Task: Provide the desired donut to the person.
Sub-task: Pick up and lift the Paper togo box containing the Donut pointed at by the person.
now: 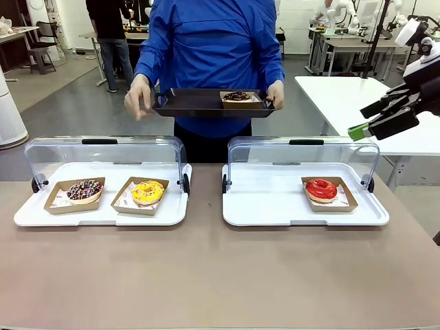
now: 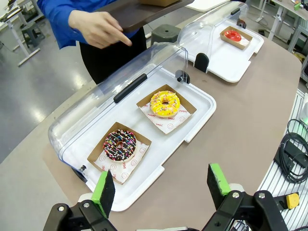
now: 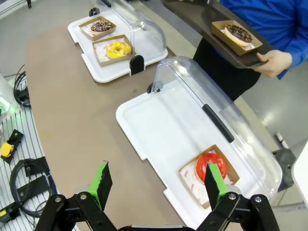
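The person (image 1: 206,48) in a blue shirt stands across the table holding a dark tray (image 1: 199,103) that carries a chocolate donut (image 1: 238,97) in a cardboard box. The free hand (image 1: 137,100) points a finger down toward the left case (image 2: 98,29). In that case lie a chocolate sprinkled donut (image 1: 84,190) (image 2: 120,145) and a yellow donut (image 1: 148,192) (image 2: 165,103). A red donut (image 1: 321,189) (image 3: 201,166) lies in the right case. My left gripper (image 2: 161,185) hovers open off to the side of the left tray. High over the right case, my right gripper (image 1: 364,120) (image 3: 158,183) hangs open.
Both white trays (image 1: 103,216) (image 1: 275,206) have clear lids (image 1: 103,155) (image 1: 302,155) tilted up at the back. Brown tabletop (image 1: 206,275) stretches in front of them. Cables (image 2: 293,154) lie on the frame beside the table. Another white table (image 1: 344,96) stands at the far right.
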Controlling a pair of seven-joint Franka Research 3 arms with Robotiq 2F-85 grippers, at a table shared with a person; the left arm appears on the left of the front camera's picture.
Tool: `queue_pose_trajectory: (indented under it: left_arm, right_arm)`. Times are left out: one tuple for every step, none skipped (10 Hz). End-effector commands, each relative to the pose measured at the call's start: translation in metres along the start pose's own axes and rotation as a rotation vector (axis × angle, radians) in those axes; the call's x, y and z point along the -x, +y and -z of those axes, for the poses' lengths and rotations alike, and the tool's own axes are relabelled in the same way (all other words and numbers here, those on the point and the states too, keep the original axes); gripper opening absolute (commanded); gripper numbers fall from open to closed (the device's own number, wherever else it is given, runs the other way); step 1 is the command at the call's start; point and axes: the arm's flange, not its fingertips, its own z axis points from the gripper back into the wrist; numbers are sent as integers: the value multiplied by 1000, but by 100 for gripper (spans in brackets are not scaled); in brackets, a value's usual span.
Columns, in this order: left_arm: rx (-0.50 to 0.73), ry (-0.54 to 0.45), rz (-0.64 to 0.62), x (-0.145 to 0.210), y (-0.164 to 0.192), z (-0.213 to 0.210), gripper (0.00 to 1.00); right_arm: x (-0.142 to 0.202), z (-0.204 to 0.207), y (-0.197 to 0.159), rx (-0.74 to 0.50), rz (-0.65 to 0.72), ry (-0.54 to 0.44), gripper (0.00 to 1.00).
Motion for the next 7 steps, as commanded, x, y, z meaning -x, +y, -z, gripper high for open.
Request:
queue_pose_trajectory:
  left_arm:
    - [-2,-15,-7,1,-1,3,100]
    - [-2,-15,-7,1,-1,3,100]
    - [-2,-15,-7,1,-1,3,100]
    - [-2,-15,-7,1,-1,3,100]
    - [-2,-15,-7,1,-1,3,100]
    - [-2,-15,-7,1,-1,3,100]
    - [-2,-15,-7,1,-1,3,100]
  right_arm:
    - [2,0,0,-6,-2,6,100]
    - [2,0,0,-6,-2,6,100]
    - [2,0,0,-6,-2,6,100]
    - [2,0,0,-6,-2,6,100]
    - [2,0,0,-6,-2,6,100]
    - [2,0,0,-6,-2,6,100]
    - [2,0,0,-6,-2,6,100]
